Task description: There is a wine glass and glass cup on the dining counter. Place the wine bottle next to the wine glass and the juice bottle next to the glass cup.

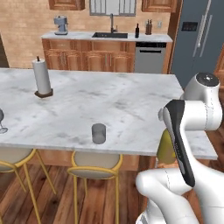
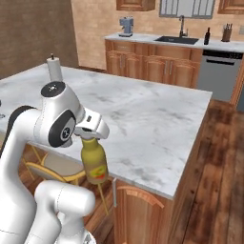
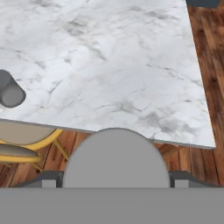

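Observation:
My gripper (image 2: 88, 137) is shut on the neck of the yellow juice bottle (image 2: 94, 164), which hangs upright just off the near edge of the dining counter (image 1: 113, 103). In the left base view the juice bottle (image 1: 166, 148) peeks out behind my forearm. The grey glass cup (image 1: 99, 133) stands near the counter's front edge, left of the bottle, and shows as a glass cup (image 3: 9, 92) in the hand view. At the far left edge stands the wine glass (image 1: 1, 120). The dark wine bottle (image 1: 137, 30) stands on the back counter beside the sink.
A paper towel roll (image 1: 42, 78) stands at the left rear of the counter. Yellow-legged stools (image 1: 95, 167) sit under its near edge. Against the back wall are a coffee machine (image 1: 61, 25), a dishwasher (image 1: 149, 57) and a dark fridge (image 1: 197, 39).

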### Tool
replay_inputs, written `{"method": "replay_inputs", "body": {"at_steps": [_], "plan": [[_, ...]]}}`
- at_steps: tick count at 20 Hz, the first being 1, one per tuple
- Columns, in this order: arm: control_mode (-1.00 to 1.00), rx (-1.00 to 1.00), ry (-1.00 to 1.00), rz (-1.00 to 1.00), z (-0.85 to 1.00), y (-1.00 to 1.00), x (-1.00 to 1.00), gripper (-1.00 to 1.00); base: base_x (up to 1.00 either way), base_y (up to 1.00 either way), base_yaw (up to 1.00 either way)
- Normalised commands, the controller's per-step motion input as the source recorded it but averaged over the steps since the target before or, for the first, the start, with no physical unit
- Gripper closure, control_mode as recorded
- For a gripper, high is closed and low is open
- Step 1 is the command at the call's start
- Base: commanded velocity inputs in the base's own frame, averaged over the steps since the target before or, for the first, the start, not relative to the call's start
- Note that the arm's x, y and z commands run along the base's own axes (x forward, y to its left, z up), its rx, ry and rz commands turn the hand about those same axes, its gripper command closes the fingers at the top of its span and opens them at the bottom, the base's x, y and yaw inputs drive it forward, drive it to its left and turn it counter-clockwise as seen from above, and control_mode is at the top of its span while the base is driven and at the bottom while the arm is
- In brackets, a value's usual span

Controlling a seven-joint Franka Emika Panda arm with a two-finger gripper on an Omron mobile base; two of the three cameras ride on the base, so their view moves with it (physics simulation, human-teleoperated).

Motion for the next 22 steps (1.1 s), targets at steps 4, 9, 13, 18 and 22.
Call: {"method": "replay_inputs", "body": {"at_steps": [4, 9, 13, 18, 22], "plan": [[1.0, 0.0, 0.0, 0.0, 0.0, 0.0, 0.0, 1.0, 0.0, 0.23, 0.16], [1.0, 0.0, 0.0, 0.0, 0.0, 0.0, 0.0, 1.0, 0.09, 0.12, 0.17], [1.0, 0.0, 0.0, 0.0, 0.0, 0.0, 0.0, 1.0, 0.11, 0.12, 0.1], [1.0, 0.0, 0.0, 0.0, 0.0, 0.0, 0.0, 1.0, 0.02, 0.0, 0.0], [1.0, 0.0, 0.0, 0.0, 0.0, 0.0, 0.0, 1.0, 0.0, 0.0, 0.0]]}}
